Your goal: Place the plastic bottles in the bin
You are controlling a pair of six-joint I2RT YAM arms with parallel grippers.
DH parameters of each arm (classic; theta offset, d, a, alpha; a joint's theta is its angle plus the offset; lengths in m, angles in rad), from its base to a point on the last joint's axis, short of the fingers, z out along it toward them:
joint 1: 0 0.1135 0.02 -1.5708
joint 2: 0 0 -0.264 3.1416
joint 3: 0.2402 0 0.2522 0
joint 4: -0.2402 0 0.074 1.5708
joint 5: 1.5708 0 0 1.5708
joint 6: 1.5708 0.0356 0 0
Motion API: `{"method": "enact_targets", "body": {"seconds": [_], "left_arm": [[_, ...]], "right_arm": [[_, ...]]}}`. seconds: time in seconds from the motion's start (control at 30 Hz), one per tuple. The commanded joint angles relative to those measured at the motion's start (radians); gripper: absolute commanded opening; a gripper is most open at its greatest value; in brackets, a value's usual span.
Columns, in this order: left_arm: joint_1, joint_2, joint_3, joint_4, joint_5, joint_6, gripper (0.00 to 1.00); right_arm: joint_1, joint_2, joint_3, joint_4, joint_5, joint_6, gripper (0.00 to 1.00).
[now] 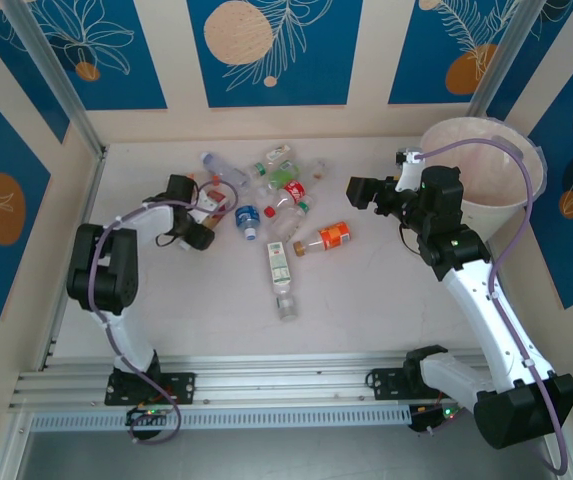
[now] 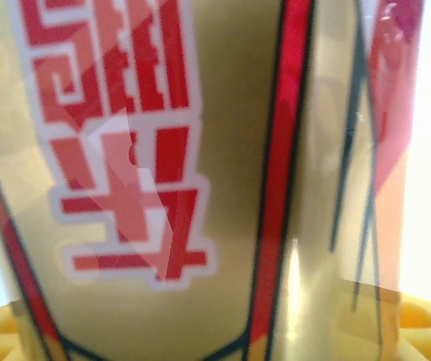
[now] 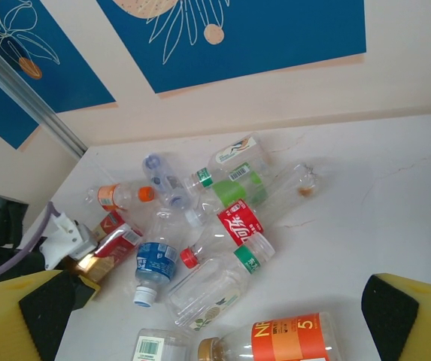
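We record left arm (image 1: 101,272) and right arm (image 1: 486,300): black joints, white links, lilac cables (image 1: 531,200); right claw (image 1: 363,190) pads (image 3: 414,301) yellow, black-tipped.

The plastic bottles (image 1: 293,192) lie on the table (image 1: 366,300), left of the bin (image 1: 506,205).

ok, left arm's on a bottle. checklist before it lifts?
1. Red-and-gold bottle between left fingers: ok.
2. Left grip closed firmly: cannot tell.
3. Right gripper open, nothing held: ok.
4. Bin upright, mouth open: ok.
5. Route from the other bottles to bin free: not ok, right arm sits between them.
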Motion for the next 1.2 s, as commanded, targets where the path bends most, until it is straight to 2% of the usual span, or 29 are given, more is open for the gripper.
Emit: {"method": "enact_targets", "body": {"seconds": [0.0, 0.13, 0.27, 0.3, 0.37, 0.5, 0.6, 0.83, 0.93, 1.1, 1.17], "left_arm": [[-0.02, -0.13, -0.014, 0.061, 0.06, -0.098, 0.53], [-0.096, -0.258, -0.056, 0.135, 0.094, -0.207, 0.42], [-0.199, -0.348, -0.093, 0.242, 0.236, -0.297, 0.19], [-0.222, -0.364, -0.107, 0.282, 0.263, -0.328, 0.08], [-0.259, -0.383, -0.137, 0.376, 0.316, -0.399, 0.0], [-0.313, -0.371, -0.171, 0.547, 0.46, -0.547, 0.0], [-0.343, -0.326, -0.149, 0.606, 0.586, -0.632, 0.0], [-0.412, -0.273, -0.118, 0.664, 0.642, -0.692, 0.0], [-0.417, -0.255, -0.107, 0.708, 0.691, -0.732, 0.0], [-0.421, -0.233, -0.117, 0.819, 0.791, -0.804, 0.0], [-0.426, -0.233, -0.12, 0.833, 0.809, -0.807, 0.0]], "right_arm": [[-0.004, 0.015, 0.032, -0.004, -0.011, 0.018, 1.0], [-0.004, 0.034, 0.025, 0.015, 0.0, 0.125, 1.0], [-0.004, 0.055, 0.008, 0.021, -0.008, 0.289, 1.0], [-0.003, 0.06, 0.003, 0.029, -0.03, 0.315, 1.0], [0.0, 0.065, -0.011, 0.049, -0.095, 0.347, 1.0], [0.019, 0.075, -0.062, 0.17, -0.251, 0.364, 1.0], [0.043, 0.103, -0.061, 0.213, -0.346, 0.338, 1.0], [0.121, 0.208, 0.033, 0.154, -0.454, 0.234, 1.0], [0.167, 0.252, 0.078, 0.108, -0.411, 0.19, 1.0], [0.198, 0.275, 0.058, 0.165, -0.337, 0.199, 1.0], [0.198, 0.282, 0.056, 0.168, -0.246, 0.252, 1.0]]}}
